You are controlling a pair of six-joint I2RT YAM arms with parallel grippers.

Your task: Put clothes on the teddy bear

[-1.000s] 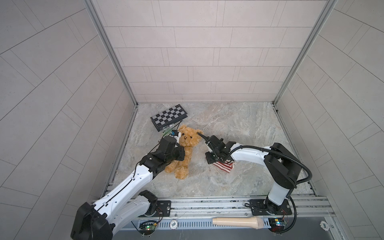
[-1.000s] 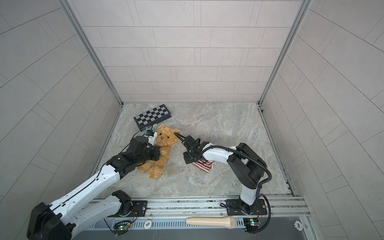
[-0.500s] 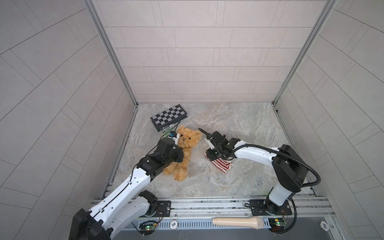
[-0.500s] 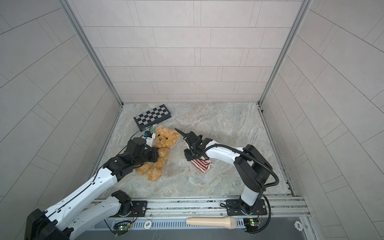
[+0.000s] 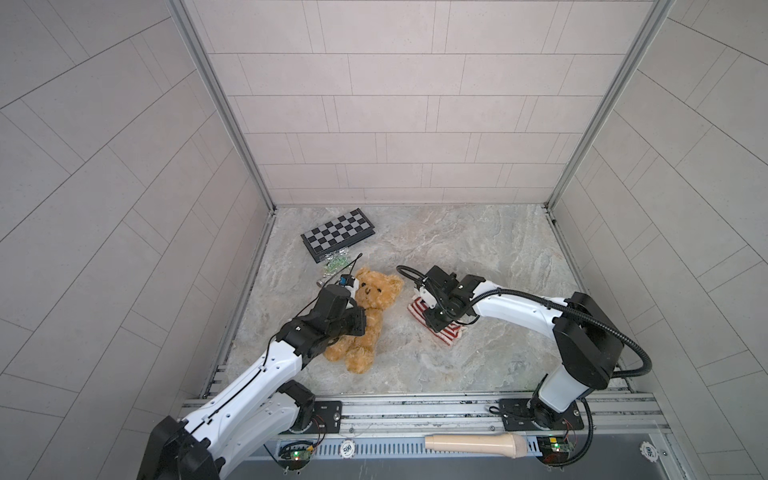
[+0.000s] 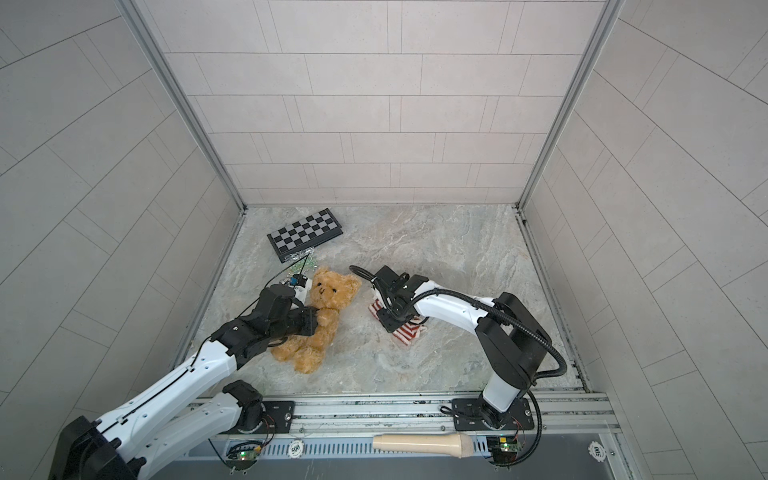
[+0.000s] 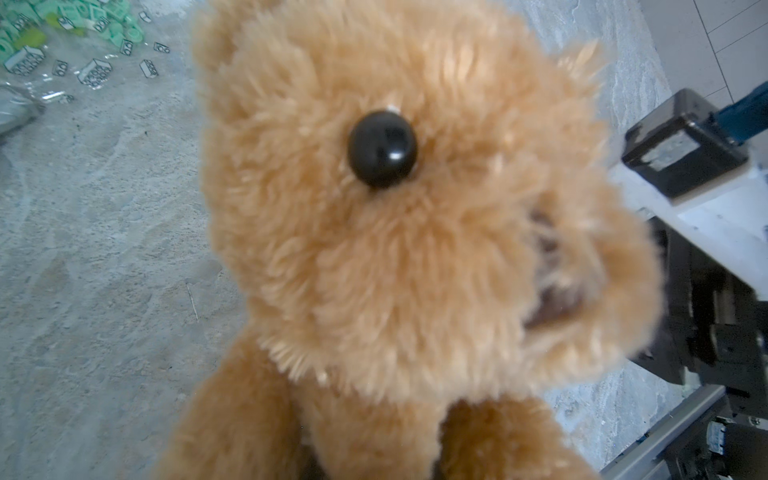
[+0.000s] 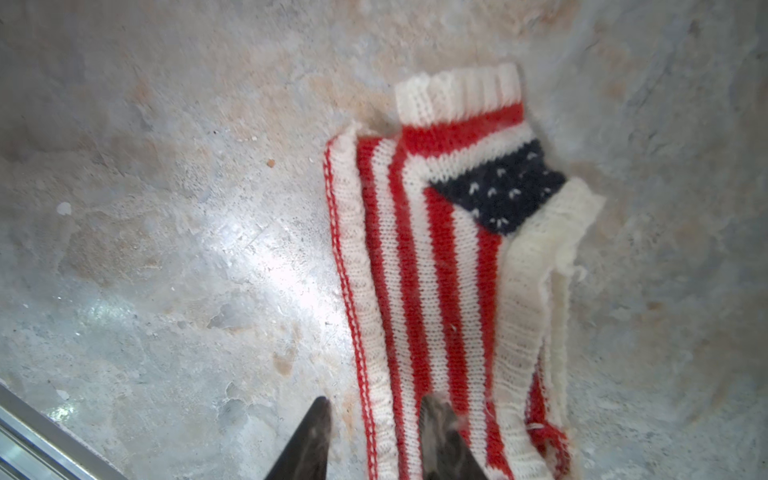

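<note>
Your left claw [image 5: 353, 323] is clenched on the teddy bear [image 5: 376, 293], lying left of centre on the table [image 5: 478, 257], likely to steady it. Your right claw [image 8: 378, 440] stands released astride the hem of the striped sweater [image 8: 436, 257], ready to pinch.

Left pincer [image 5: 360, 322] tips out of sight against teddy bear [image 5: 376, 296]; sweater [image 5: 448, 335] partly under right arm [image 5: 513, 311]

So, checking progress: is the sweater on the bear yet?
Off: the sweater lies flat beside the undressed teddy bear, not touching it.
</note>
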